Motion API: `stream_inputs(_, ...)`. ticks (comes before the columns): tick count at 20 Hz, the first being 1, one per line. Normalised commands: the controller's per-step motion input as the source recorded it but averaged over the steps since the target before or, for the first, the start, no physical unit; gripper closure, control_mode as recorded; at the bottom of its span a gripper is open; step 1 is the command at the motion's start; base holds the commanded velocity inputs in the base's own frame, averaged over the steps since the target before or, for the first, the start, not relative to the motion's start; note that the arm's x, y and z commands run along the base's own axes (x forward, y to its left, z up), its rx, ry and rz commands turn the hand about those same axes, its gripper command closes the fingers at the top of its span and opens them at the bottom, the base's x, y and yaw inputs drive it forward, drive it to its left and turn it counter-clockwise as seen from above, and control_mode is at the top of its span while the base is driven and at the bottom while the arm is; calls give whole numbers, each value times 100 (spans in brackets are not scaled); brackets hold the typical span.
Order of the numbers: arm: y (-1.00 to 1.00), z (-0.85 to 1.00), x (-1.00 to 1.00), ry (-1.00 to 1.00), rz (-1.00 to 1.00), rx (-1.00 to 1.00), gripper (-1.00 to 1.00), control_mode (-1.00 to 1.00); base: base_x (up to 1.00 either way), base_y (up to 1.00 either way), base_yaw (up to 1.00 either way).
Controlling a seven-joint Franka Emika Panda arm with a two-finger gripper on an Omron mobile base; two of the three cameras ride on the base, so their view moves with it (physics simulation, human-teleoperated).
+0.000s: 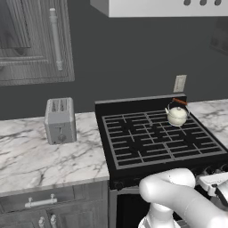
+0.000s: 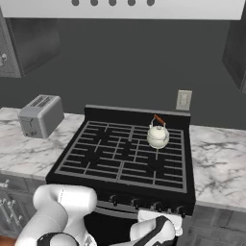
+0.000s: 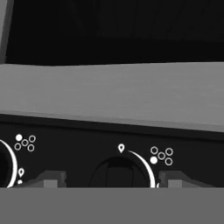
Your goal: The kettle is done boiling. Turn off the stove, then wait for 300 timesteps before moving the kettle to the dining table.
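Gripper point(image 3: 111, 180) spread open around a knob point(image 3: 117, 171) at the stove's point(image 1: 133, 147) front edge; kettle point(image 1: 177, 115) near rear right corner.

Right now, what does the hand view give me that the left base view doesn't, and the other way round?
Hand view: a knob close up, with its white dial arc and burner-dot marks, and the open claw straddling it. Left base view: the kettle on the back right burner, and the toaster on the marble counter. Shared: the stove, front panel in one, grates in the other.
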Motion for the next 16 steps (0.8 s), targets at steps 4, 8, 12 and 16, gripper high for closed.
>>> stream_inputs(4, 0, 0, -24, -5, 0, 0, -100, -100, 0, 0, 0)
stream_inputs(8, 0, 0, -33, -1, 0, 0, -100, -100, 0, 0, 0)
stream_inputs(12, 0, 2, -45, -3, 0, 0, -100, -100, 0, 0, 0)
stream_inputs(16, 0, 16, -42, -6, 0, 0, -100, -100, 0, 0, 0)
